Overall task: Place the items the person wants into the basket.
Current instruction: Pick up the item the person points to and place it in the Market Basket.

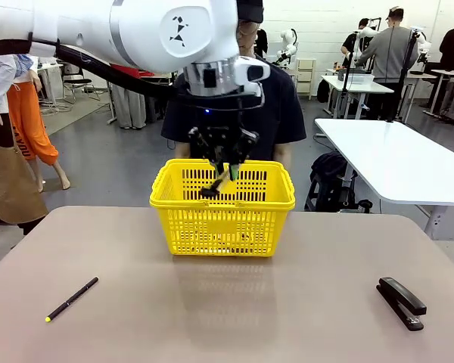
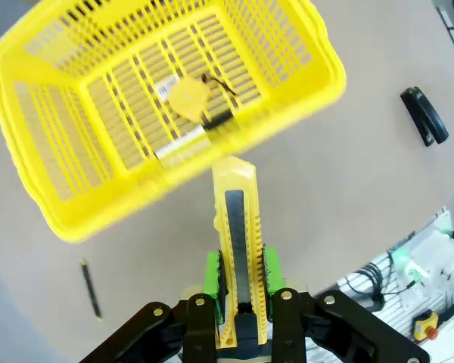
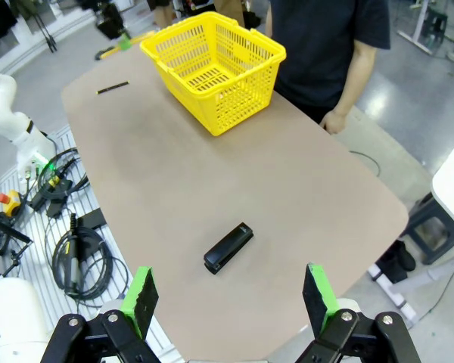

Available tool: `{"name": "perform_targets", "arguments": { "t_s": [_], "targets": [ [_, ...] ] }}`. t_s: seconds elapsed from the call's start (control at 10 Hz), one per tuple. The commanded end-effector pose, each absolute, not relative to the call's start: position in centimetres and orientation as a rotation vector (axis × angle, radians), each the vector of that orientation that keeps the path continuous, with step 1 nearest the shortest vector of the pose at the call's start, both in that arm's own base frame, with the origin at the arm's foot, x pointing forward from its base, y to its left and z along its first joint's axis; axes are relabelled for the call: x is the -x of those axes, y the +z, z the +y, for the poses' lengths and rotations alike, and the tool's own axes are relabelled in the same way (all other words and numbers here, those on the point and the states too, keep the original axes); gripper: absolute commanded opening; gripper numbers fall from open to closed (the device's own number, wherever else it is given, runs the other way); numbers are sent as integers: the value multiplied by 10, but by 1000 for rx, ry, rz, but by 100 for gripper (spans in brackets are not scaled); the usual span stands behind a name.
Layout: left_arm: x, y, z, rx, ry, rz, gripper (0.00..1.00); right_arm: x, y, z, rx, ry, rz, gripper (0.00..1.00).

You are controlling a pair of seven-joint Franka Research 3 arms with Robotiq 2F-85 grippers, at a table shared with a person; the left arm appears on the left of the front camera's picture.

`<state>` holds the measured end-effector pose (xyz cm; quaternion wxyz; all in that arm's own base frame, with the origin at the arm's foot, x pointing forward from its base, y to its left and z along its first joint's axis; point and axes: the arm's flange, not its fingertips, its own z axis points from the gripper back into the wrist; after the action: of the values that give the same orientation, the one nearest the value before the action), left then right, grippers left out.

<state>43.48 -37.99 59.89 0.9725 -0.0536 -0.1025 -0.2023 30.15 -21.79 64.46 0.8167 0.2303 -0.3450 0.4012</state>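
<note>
Left gripper [image 2: 242,276]: pinched the utility knife [image 2: 237,234] between its green pads — the knife stuck out lengthwise past the fingertips.
Knife: hung above the yellow basket [image 1: 276,198], just over its rim in the front view.
Basket: sat at the table's [image 1: 234,310] far edge, in front of the person [image 1: 287,106]; the tape measure [image 2: 188,97] and the marker [image 2: 189,136] lay on its floor.
Right gripper [image 3: 231,299]: spread wide, holding nothing — high above the stapler [image 3: 228,246].
Pen [image 1: 72,299]: on the table, well apart from the basket.
</note>
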Motion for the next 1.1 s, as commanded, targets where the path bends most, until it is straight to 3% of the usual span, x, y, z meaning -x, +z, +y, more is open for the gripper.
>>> {"name": "perform_targets", "arguments": {
  "t_s": [0.0, 0.5, 1.0],
  "targets": [
    [-482, 600, -372, 141, -563, -193, 26, -301, 645, -218, -498, 863, -746, 100],
    [-546, 560, -352, 16, -841, -256, 26, -301, 645, -218, -498, 863, -746, 100],
    [-549, 540, -355, -24, -860, -227, 26, -301, 645, -218, -498, 863, -746, 100]
  ]
}}
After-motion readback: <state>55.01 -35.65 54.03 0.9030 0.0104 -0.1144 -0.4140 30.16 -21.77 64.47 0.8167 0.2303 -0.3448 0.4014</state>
